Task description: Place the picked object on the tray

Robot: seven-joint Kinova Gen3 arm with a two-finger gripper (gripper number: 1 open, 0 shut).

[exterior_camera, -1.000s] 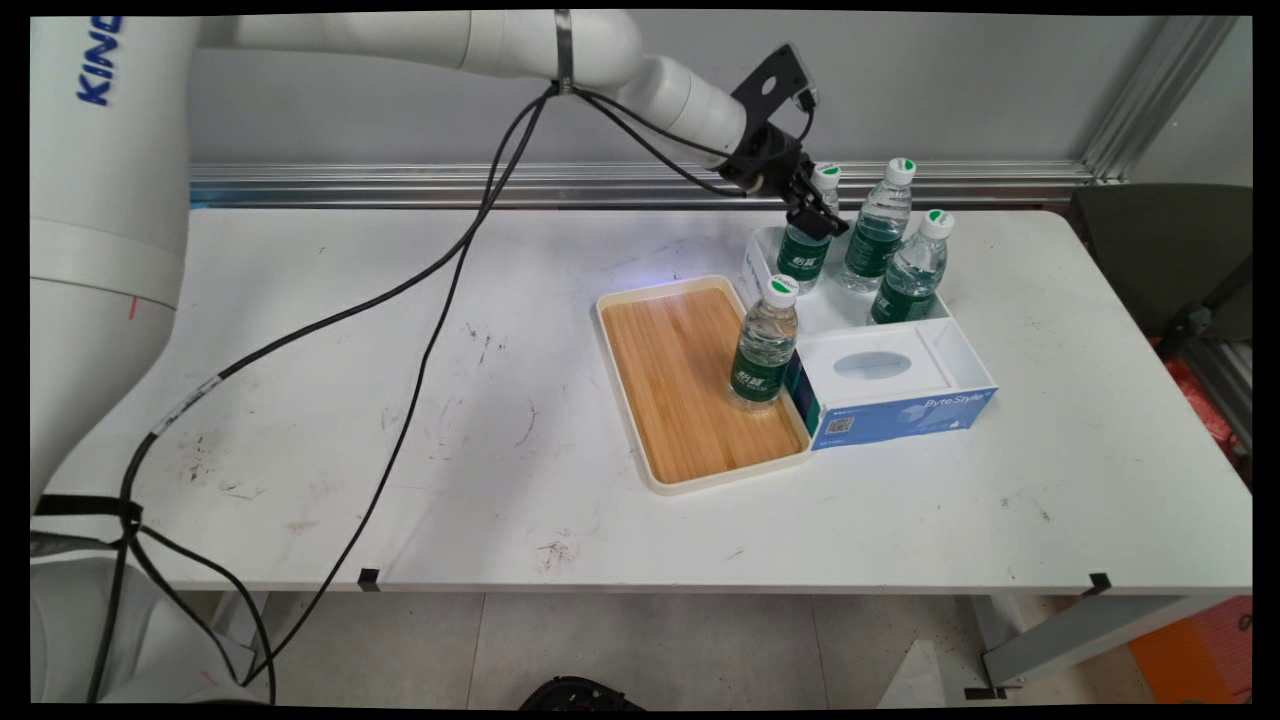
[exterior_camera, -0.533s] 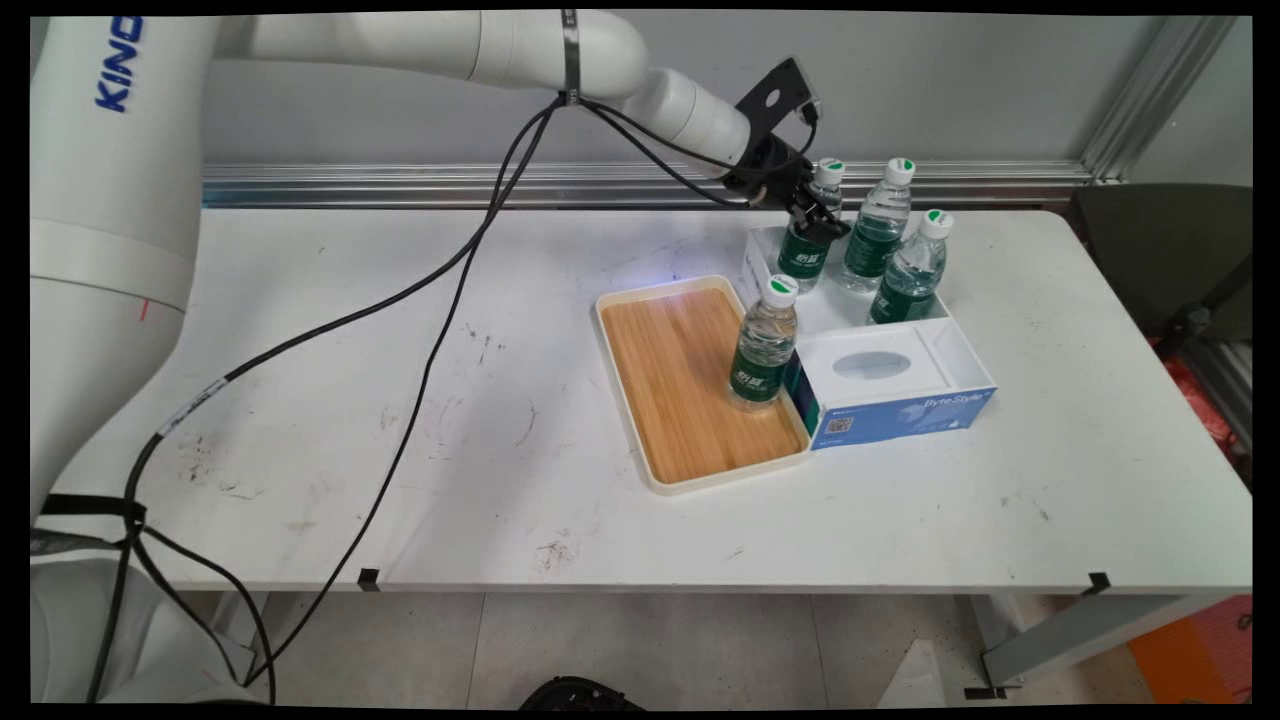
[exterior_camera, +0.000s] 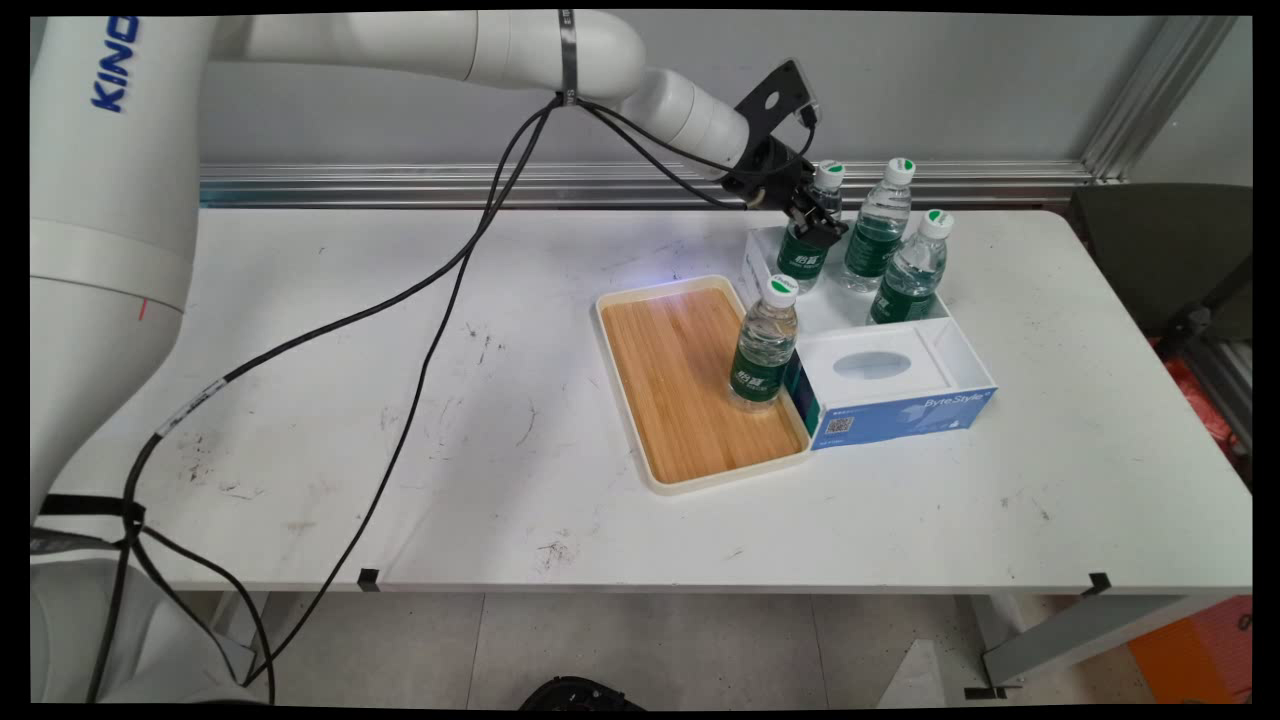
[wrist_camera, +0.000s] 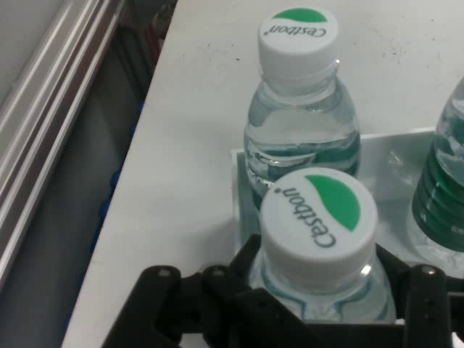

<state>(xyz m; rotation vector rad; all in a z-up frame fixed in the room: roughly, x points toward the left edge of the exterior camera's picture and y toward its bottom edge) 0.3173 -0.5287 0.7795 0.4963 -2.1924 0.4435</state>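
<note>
My gripper [exterior_camera: 815, 212] is shut on a water bottle [exterior_camera: 803, 258] with a green label and a white and green cap, held just under the cap. This bottle stands upright in the back left corner of a white open box [exterior_camera: 960, 345]. In the hand view the held bottle's cap [wrist_camera: 319, 217] sits between the two fingers [wrist_camera: 250, 254]. A second bottle [wrist_camera: 301, 109] stands right behind it, and a third [wrist_camera: 442, 196] is at the right edge.
Two more bottles [exterior_camera: 880, 235] [exterior_camera: 912, 275] stand in the box's back half, with a blue tissue box [exterior_camera: 905, 415] in its front. A bamboo tray [exterior_camera: 680, 380] left of the box holds another upright bottle [exterior_camera: 765, 345]. The arm's black cables [exterior_camera: 420, 350] hang over the table's left half.
The hand has shifted slightly down and sideways at the bottle's neck. The bottle stays in about the same place, and the other bottles have not moved.
</note>
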